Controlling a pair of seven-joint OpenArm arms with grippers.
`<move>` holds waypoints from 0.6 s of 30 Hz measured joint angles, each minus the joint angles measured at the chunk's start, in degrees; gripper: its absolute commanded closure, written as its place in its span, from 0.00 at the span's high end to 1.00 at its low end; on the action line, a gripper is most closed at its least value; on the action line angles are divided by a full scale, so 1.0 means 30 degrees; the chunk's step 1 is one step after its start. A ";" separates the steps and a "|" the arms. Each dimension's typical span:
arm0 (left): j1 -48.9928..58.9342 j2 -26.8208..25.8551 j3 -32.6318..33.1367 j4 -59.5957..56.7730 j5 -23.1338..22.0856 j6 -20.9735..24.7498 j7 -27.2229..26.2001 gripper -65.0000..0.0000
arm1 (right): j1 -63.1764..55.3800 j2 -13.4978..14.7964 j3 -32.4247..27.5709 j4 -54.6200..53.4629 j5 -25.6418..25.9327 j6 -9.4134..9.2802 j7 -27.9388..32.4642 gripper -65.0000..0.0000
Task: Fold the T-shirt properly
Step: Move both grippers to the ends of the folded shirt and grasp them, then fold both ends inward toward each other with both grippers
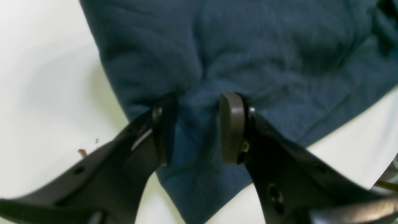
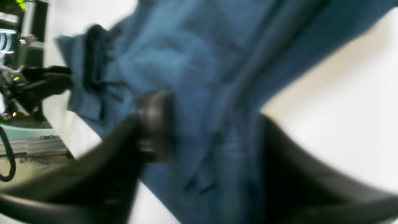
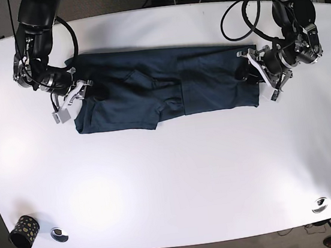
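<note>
Cup [image 3: 23, 231] stands at the near bench [image 3: 172, 177] corner. Farther back, the shirt [image 3: 162, 94] lies flat across the bench. Left gripper [image 1: 196, 127] is parted over the cloth at one end; right gripper [image 2: 208, 130], blurred, straddles cloth at the other, grip unclear.

— What colour is the T-shirt [image 3: 167, 90]?
— Dark blue, plain, on a white desk [image 3: 172, 177].
— And the pincers?
— Black – left pincer [image 1: 196, 130], right pincer [image 2: 211, 137]. The cup [image 3: 23, 232] is black with pale spots.
</note>
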 measured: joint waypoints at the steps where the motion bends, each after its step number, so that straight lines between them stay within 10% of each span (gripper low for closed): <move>1: 0.0000 -0.0029 0.0000 -0.0007 0.0007 0.0000 0.0007 0.33 | -0.0022 0.0000 0.0000 0.0000 -0.0015 0.0015 -0.0044 0.02; 18: -0.1574 0.1698 0.3410 -0.2951 -0.0401 -0.0007 -0.2696 0.33 | -0.0393 0.2135 0.0168 0.4932 0.0255 0.0029 -0.0058 0.00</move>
